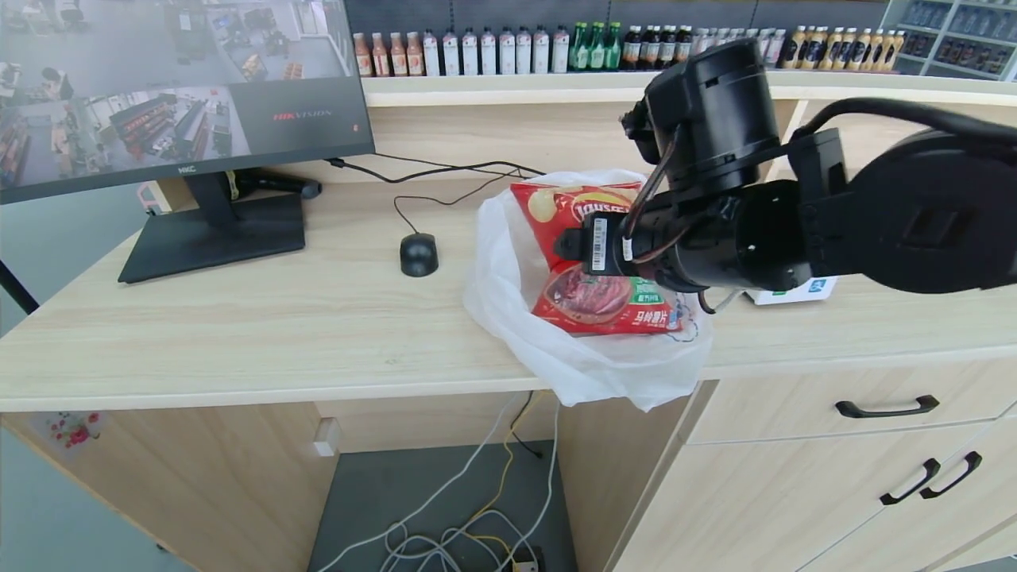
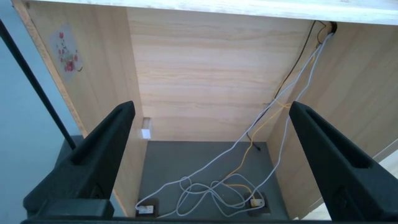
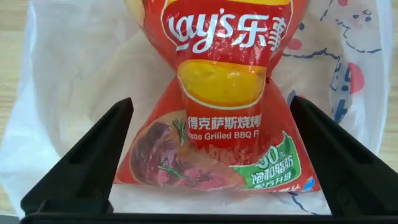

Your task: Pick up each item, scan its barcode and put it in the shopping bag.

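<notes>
Right gripper (image 3: 211, 101): fingers spread wide, holding nothing, poised over the mouth of the shopping bag (image 1: 508, 266) on the counter (image 1: 318, 318). The chip bag (image 1: 612, 306) lies directly below it, between the two fingers but touching neither as far as the right wrist view shows. It rests flat inside the white plastic with film on both flanks. The chip bag's long axis runs crosswise to the line between the fingers, so the fingers straddle its pinched waist, fat ends fore and aft. From the head view that axis points away from the counter's front edge toward the back. Left gripper (image 2: 211, 106): also wide apart and empty, hanging low below the counter edge, facing the cabinet recess and loose cables (image 2: 217, 193), well apart from the bags. The right arm is much the nearer one. Beyond the right gripper, on the far side of the shopping bag, are a mouse (image 1: 418, 254) and a monitor (image 1: 183, 87). A small white box (image 1: 794, 292) sits just behind the right forearm. Judgement: this item looks delivered. The next move likely turns on lifting the right gripper straight up from the waist without the open fingers snagging the plastic film on either flank.
</notes>
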Controlling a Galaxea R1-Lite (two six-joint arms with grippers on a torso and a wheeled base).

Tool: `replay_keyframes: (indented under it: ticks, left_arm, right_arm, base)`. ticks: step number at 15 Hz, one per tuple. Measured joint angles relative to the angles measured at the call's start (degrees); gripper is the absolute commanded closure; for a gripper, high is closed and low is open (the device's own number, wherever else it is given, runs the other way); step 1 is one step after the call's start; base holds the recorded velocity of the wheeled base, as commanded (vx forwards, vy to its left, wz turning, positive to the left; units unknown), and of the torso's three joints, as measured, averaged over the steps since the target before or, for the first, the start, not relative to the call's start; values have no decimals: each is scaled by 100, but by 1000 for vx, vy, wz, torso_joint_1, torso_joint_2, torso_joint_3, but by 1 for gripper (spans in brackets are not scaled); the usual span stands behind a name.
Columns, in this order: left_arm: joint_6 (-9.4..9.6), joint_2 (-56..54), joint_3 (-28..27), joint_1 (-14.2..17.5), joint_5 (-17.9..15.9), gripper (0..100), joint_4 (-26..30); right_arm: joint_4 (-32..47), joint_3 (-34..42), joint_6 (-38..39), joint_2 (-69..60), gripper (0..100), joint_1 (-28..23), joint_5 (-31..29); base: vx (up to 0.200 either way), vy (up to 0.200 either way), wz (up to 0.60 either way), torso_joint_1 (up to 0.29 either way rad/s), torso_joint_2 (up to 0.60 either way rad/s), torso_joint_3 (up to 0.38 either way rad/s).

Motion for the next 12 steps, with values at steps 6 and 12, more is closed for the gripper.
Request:
replay_keyframes:
  ticks: [6, 12]
  left_arm:
    - [0, 0, 0, 0, -2, 0, 0]
    - [44, 0, 0, 2, -2, 0, 5]
  right_arm:
    - [-140, 772, -210, -1067, 0, 151, -266]
    - [-3507, 3550, -820, -2499, 0, 433, -332]
  base:
    - [0, 0, 0, 0, 0, 0]
    - [0, 0, 0, 0, 0, 0]
